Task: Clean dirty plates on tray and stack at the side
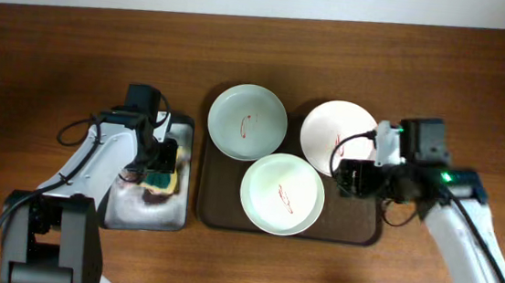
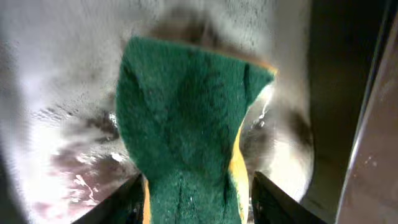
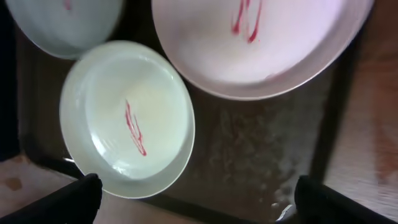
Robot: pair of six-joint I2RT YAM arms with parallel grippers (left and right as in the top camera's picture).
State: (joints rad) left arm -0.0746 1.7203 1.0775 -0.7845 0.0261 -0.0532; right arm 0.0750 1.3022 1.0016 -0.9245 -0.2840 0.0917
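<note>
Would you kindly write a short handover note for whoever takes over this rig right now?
Left tool: half open around the green-and-yellow scouring sponge, over the small black tray.
Right tool: open, empty, above the large dark brown tray.
Pale green round plate, cream-white round plate and pinkish white round plate all sit on that tray, each with red smears.
Done: nothing cleaned or stacked.
To do: wipe all three, stack them beside the tray.

pale green plate (image 1: 247, 123), cream plate (image 1: 282, 194), pinkish plate (image 1: 334, 135), all w/ red smears, flat on brown tray (image 1: 218, 198)
</note>
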